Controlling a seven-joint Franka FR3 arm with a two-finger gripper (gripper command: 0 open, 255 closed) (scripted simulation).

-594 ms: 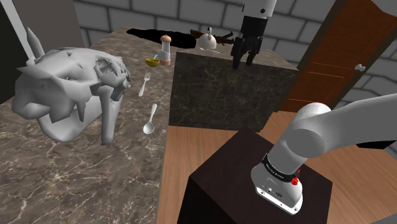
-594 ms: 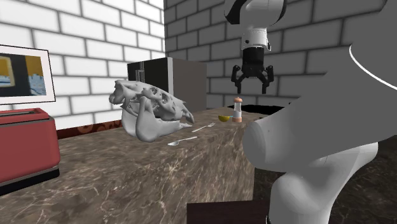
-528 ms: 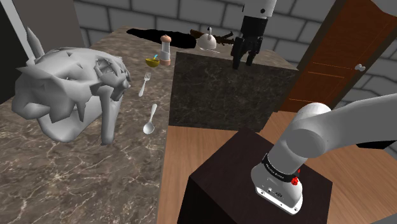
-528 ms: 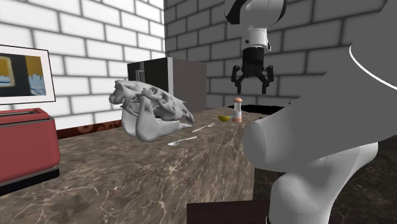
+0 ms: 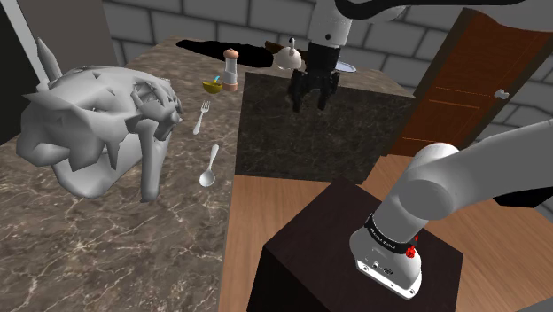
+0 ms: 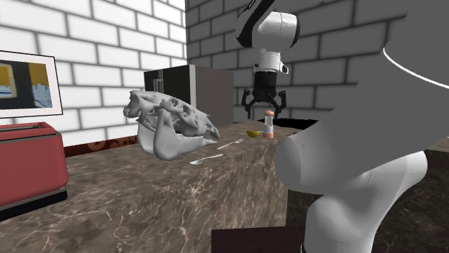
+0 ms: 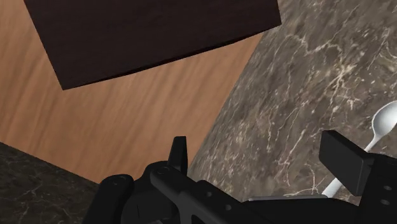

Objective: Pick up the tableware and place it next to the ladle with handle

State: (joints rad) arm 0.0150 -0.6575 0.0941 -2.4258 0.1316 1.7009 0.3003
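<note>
A white spoon (image 5: 210, 168) (image 6: 205, 159) lies on the brown marble counter (image 5: 106, 239), with a white fork (image 5: 202, 117) (image 6: 230, 144) a little farther back. Behind the fork, a small yellow ladle (image 5: 212, 86) (image 6: 253, 134) rests beside a shaker (image 5: 230, 69). My black gripper (image 5: 307, 97) (image 6: 264, 111) hangs open and holds nothing, high above the dark stone block and off to the shoulder view's right of the fork. In the wrist view the gripper (image 7: 264, 159) has its fingers wide apart, and the spoon (image 7: 385, 121) lies on the marble just beyond one fingertip.
A big white animal skull (image 5: 97, 124) (image 6: 169, 129) takes up the counter at the shoulder view's left of the cutlery. A white kettle (image 5: 285, 58) stands at the back. A red toaster (image 6: 29, 169) sits at the counter's near end. The dark stand (image 5: 354, 257) rests on wood floor.
The gripper has swung toward the shoulder view's left and dropped a little, nearer the counter's edge and the shaker. Its fingers stay open. Nothing on the counter moved.
</note>
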